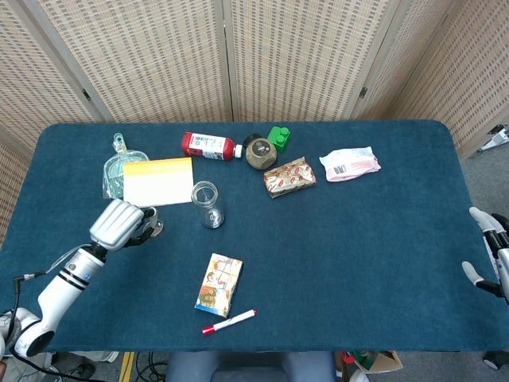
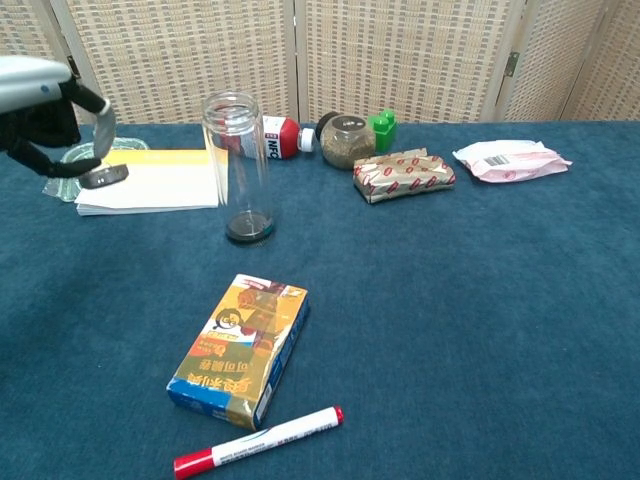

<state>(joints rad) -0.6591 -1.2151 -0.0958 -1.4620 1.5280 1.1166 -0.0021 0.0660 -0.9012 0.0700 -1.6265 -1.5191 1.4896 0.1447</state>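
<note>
My left hand [image 1: 119, 224] hangs above the table's left side and grips a small round metal lid [image 1: 153, 228] in its curled fingers. In the chest view the left hand [image 2: 40, 100] is at the top left, with the lid [image 2: 103, 177] held off the cloth in front of the yellow-and-white notepad [image 2: 150, 180]. An open, empty glass jar [image 1: 207, 204] stands upright just right of the hand. My right hand [image 1: 489, 255] shows only at the far right edge, beyond the table, fingers apart and holding nothing.
On the blue table [image 1: 358, 239] lie a red bottle [image 1: 208, 146], a brown jar [image 1: 259, 151], a green block [image 1: 279, 137], a gold-red packet [image 1: 289, 176], a pink packet [image 1: 349, 163], a clear scoop [image 1: 118, 167], a printed box [image 1: 219, 284] and a red marker [image 1: 228, 321].
</note>
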